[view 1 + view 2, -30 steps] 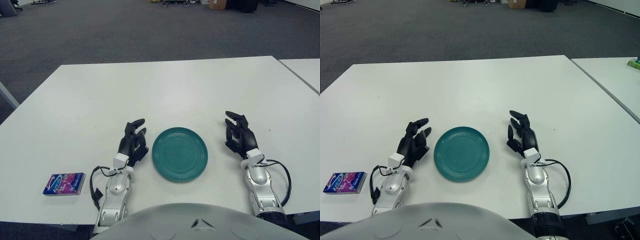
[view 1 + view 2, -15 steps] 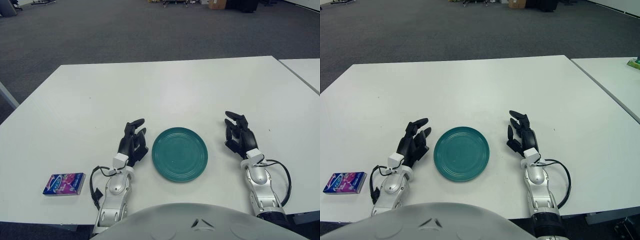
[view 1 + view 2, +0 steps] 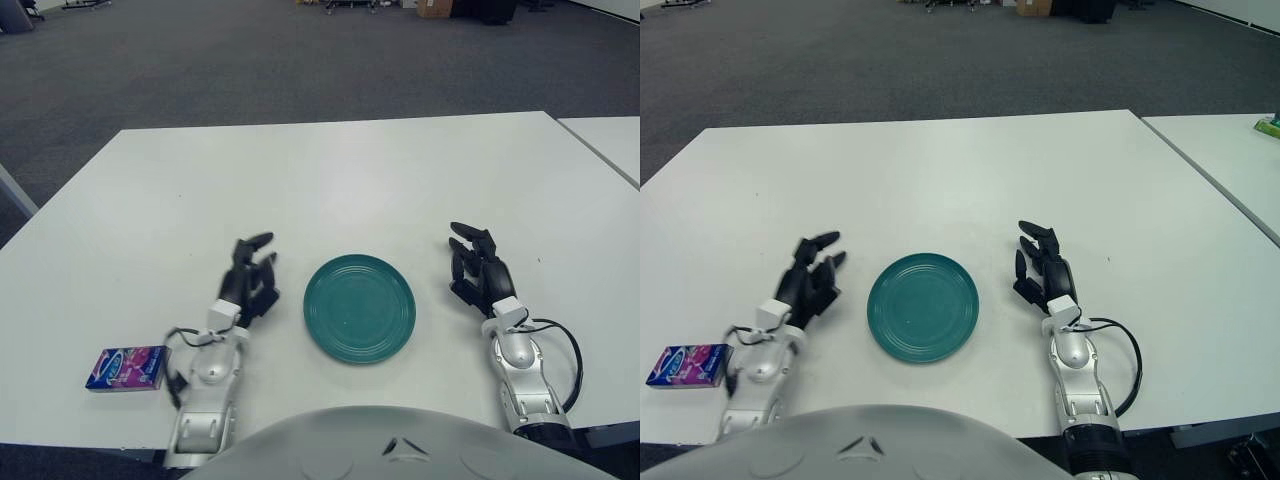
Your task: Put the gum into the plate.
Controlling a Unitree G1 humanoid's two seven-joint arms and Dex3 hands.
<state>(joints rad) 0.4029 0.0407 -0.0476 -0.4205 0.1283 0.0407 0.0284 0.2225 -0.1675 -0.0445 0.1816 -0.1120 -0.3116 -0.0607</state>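
Observation:
A purple and blue gum packet (image 3: 127, 368) lies flat near the table's front left edge. A round teal plate (image 3: 359, 308) sits empty at the front middle of the white table (image 3: 330, 180). My left hand (image 3: 251, 275) is open and empty, between the gum and the plate, to the right of the gum and a little beyond it. My right hand (image 3: 477, 267) rests open and empty on the table to the right of the plate.
A second white table (image 3: 1230, 160) stands to the right across a narrow gap, with a small green object (image 3: 1269, 126) on it. Grey carpet lies beyond the far edge.
My left hand and forearm have moved left, away from the plate and toward the gum. The right hand, plate and gum have not moved.

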